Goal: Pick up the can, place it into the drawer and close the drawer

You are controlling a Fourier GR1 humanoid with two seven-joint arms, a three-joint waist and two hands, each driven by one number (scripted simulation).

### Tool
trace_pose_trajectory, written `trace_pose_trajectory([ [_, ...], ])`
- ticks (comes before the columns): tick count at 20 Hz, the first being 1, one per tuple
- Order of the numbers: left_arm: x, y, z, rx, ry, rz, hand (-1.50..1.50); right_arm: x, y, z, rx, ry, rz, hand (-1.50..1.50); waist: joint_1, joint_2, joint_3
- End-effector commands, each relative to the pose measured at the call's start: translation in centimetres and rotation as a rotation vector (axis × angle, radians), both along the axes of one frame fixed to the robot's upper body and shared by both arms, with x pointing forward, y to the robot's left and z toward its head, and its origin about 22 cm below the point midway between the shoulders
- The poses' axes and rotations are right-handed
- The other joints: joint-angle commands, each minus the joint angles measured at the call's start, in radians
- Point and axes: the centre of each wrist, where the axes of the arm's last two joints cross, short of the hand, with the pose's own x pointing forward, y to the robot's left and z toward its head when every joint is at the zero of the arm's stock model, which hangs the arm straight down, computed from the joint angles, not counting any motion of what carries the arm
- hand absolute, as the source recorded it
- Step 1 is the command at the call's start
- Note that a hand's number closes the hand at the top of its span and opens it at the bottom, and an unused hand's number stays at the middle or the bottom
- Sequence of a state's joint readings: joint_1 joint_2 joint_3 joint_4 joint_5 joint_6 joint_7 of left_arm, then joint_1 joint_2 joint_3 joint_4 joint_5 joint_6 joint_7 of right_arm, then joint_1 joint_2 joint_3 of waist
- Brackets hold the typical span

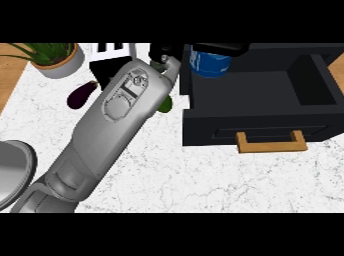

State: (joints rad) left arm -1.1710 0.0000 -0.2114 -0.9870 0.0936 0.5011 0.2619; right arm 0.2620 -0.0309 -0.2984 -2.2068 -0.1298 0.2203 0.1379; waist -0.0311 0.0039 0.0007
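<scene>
While the blue can [209,63] hangs over the far left corner of the open black drawer [278,95], the left robot hand [197,50] curls around its top, holding it. The drawer's wooden handle [271,142] faces near. Left of the grey forearm, an eggplant [80,94] and a potted plant [53,57] sit on the marble table [204,180].

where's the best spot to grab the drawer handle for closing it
Take the tan handle at the middle of its bar, coming from the front, the view's lower side. It stands proud of the drawer front on two short legs, and the open drawer must go straight back.
</scene>
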Motion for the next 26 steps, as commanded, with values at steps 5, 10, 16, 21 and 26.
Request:
trace_pose_trajectory([
  [5, 1.3, -3.1, 2.8, 0.038, 0.022, 0.007, 1.50, 1.2, -0.8, -0.6, 0.001, 0.005, 0.003, -1.50, -0.008, 0.003, 0.001],
  [10, 1.6, -4.2, 3.1, 0.078, 0.018, 0.023, 1.50, 0.4, -0.6, -1.2, 0.009, -0.001, 0.004, -1.50, -0.015, 0.003, 0.001],
  [16, 3.1, -3.6, 0.7, 0.112, 0.028, 0.039, 1.50, 1.2, -0.2, -1.4, 0.009, -0.004, 0.032, -1.50, -0.047, 0.013, 0.002],
  [21, 3.6, -3.5, 0.5, 0.106, 0.056, 0.056, 1.50, 1.6, 0.8, -0.7, -0.006, -0.011, 0.040, -1.50, -0.051, 0.016, 0.002],
  [26, 3.7, -3.5, -0.3, 0.144, 0.013, 0.064, 1.50, 3.2, 0.4, -0.9, -0.002, -0.014, 0.037, -1.50, -0.055, 0.020, 0.002],
])
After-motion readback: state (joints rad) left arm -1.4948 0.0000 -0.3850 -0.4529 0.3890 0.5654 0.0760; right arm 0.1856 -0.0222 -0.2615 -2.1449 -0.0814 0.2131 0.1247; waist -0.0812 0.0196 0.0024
